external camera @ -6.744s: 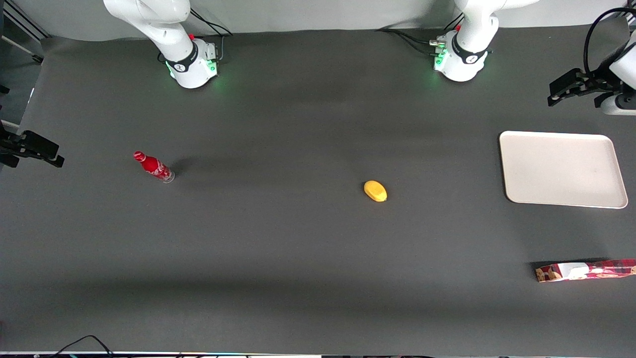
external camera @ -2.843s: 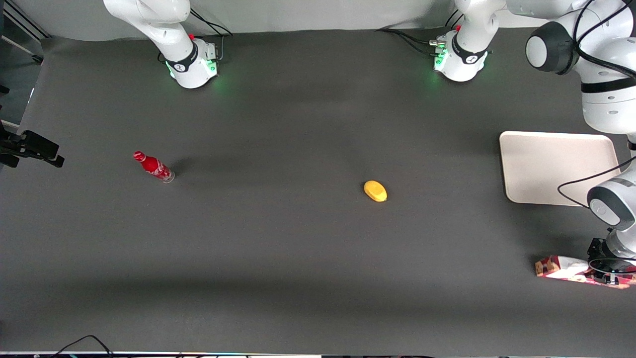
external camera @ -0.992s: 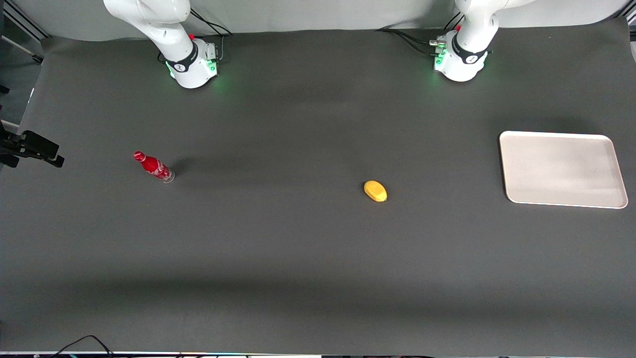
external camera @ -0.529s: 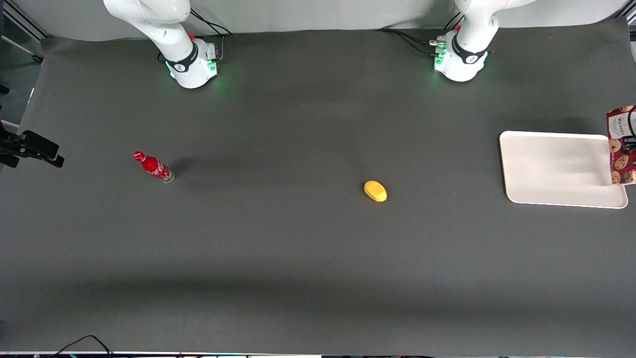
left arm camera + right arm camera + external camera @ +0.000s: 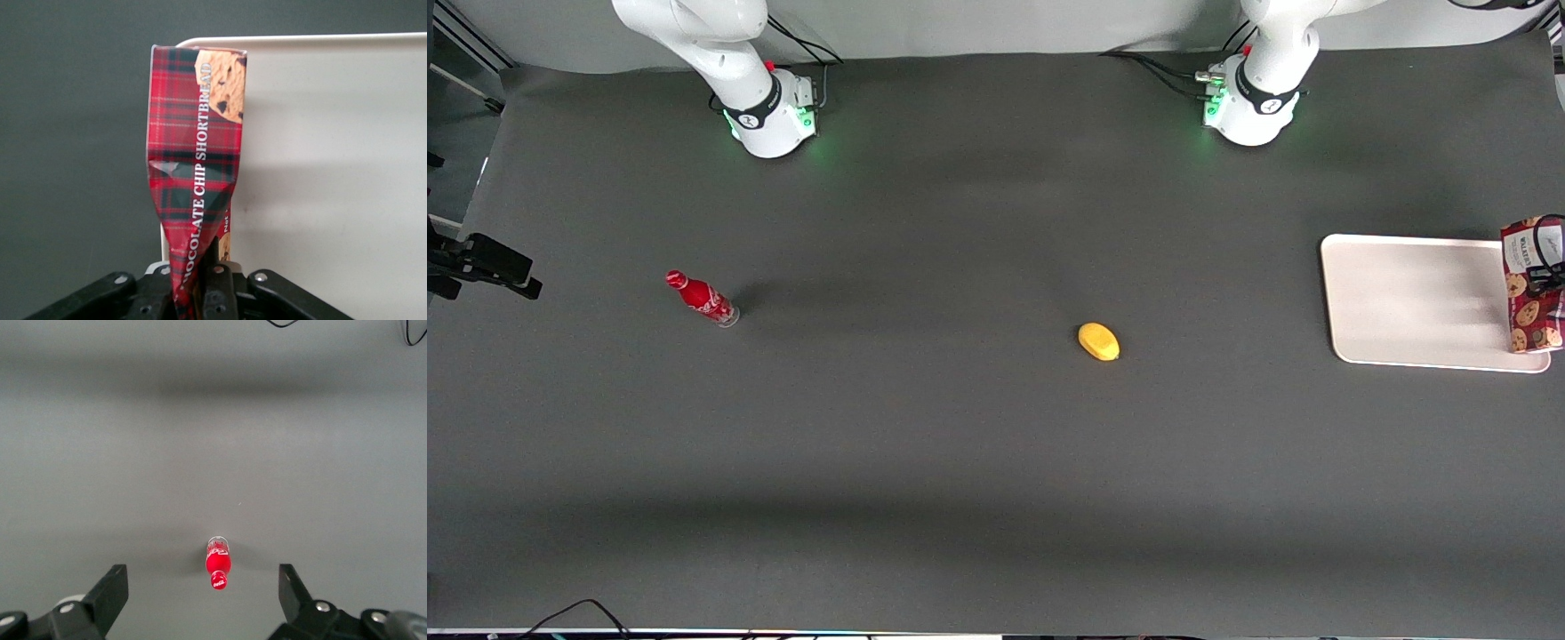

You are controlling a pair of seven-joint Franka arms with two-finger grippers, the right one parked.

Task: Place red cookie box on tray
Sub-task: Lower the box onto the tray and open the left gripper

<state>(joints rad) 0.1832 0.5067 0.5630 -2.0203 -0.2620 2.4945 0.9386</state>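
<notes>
Yellow fruit-shaped object (image 5: 1098,341) lies near mid-table, nearest the front camera. Small red bottle (image 5: 702,299) stands toward the parked arm's end. Tray (image 5: 1414,302) sits at the working arm's end of the table (image 5: 960,462). Gripper (image 5: 200,283) is clamped on one pinched end of the red cookie box (image 5: 197,167), held above the tray's edge.
</notes>
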